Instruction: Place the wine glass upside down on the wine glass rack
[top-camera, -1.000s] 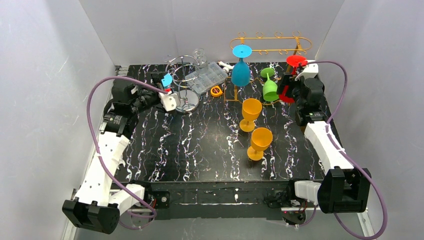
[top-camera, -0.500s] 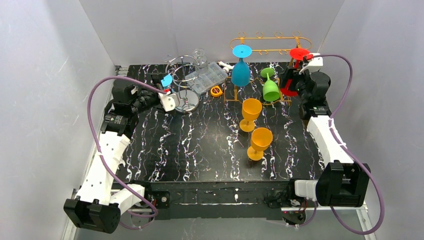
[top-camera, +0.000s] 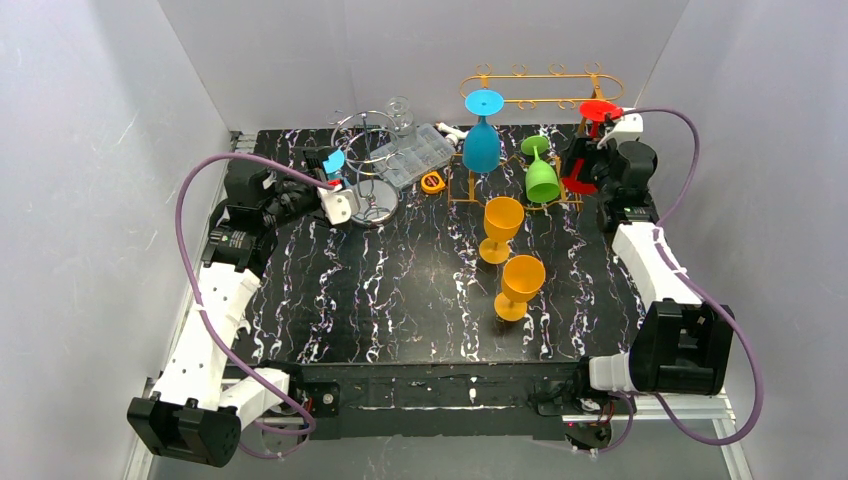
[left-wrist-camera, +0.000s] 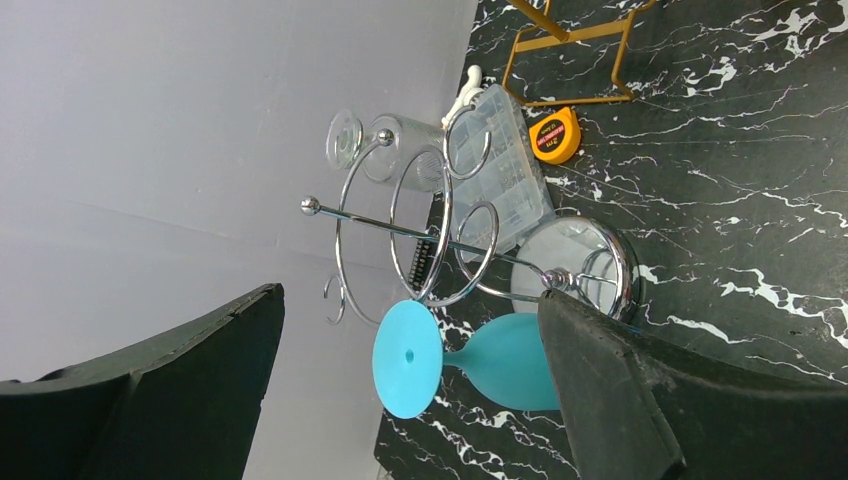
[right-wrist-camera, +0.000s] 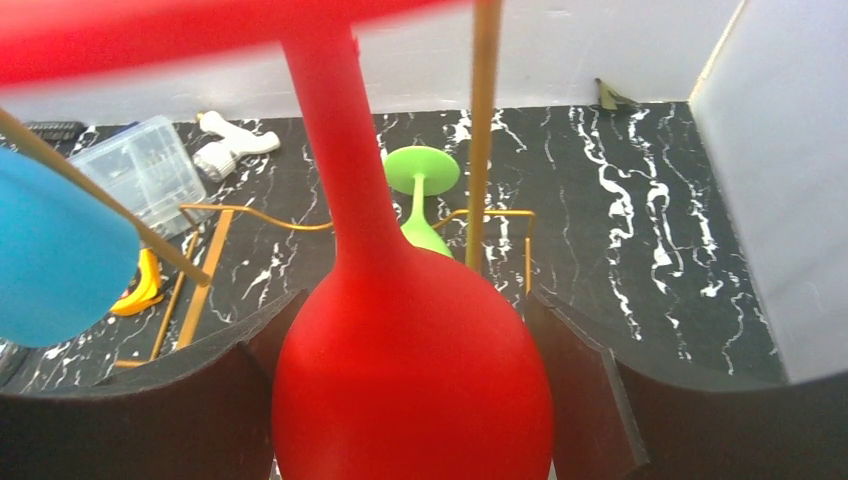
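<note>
Foot of red glass (right-wrist-camera: 410, 380) blurred, cropped at top; rim cropped below.

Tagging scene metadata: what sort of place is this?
Most likely a robot lab test cell, not a kitchen: plain white panel walls box in a black marbled table, the left arm and right arm are bolted at its near edge, and orange wine glasses and a gold rack sit as props.

Clear plastic box (top-camera: 418, 153) beside yellow tape measure (top-camera: 432, 182); black marbled table (top-camera: 400, 290).
</note>
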